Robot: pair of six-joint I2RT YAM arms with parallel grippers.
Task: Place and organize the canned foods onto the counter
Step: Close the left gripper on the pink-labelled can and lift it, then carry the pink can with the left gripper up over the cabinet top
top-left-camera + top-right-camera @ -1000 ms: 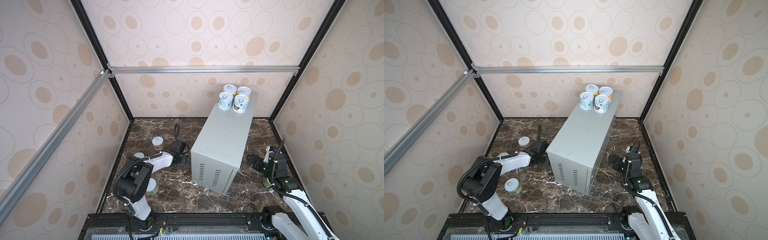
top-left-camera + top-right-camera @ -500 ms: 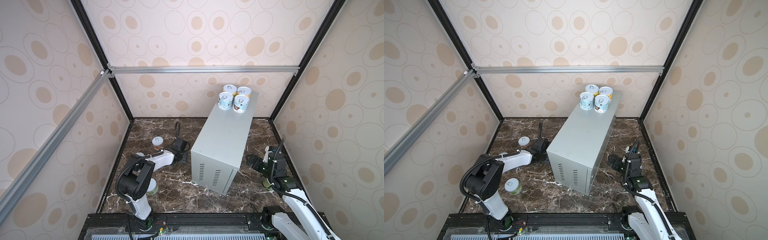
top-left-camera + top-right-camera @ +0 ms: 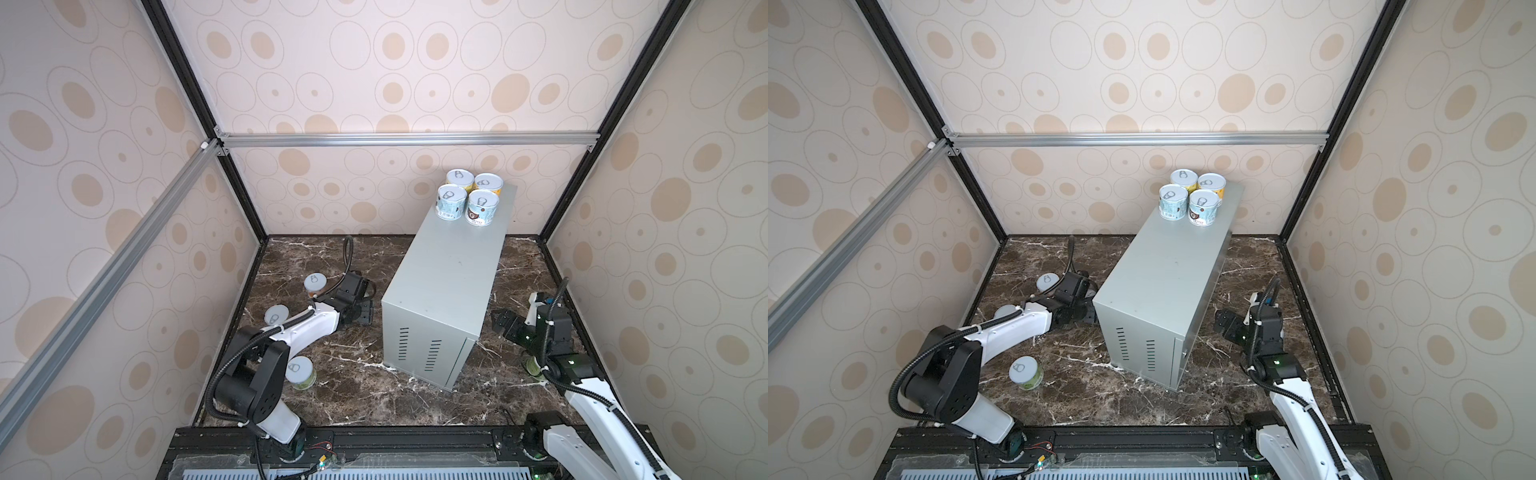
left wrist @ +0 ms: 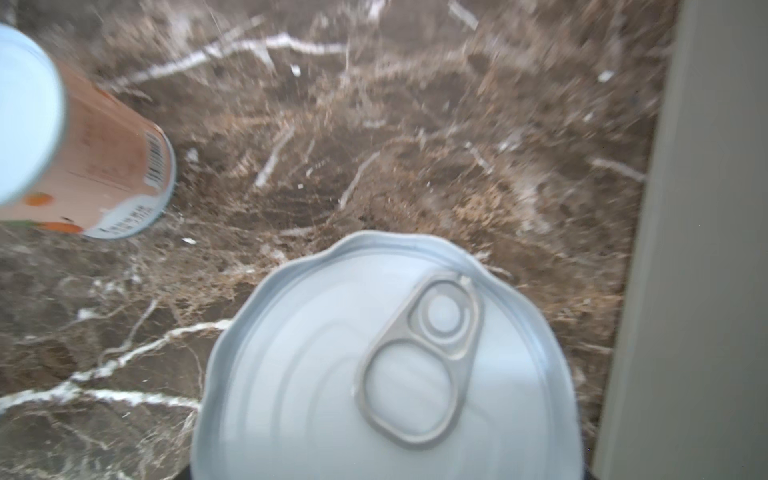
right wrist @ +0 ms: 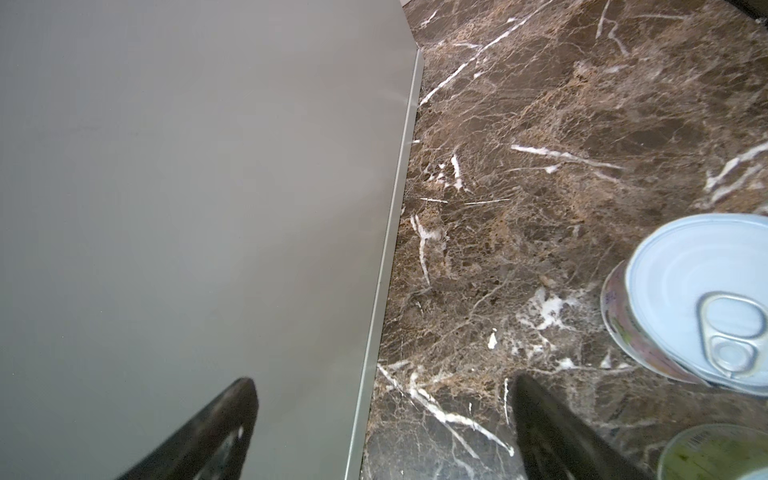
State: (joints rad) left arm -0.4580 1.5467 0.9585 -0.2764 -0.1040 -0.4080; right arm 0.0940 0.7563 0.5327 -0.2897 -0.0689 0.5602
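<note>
Cans [image 3: 467,199]: four sat on the counter's [image 3: 449,270] far end, none added lately. Your left gripper [image 3: 363,311] had closed on another can left of it, and pickup was under way; right gripper [image 5: 382,380] spread, empty.

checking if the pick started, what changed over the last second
The elbow of the left arm swung slightly outward; the left gripper closed on a can beside the counter and began lifting it. The right gripper, open, the four cans on top and the other floor cans stayed put.
</note>
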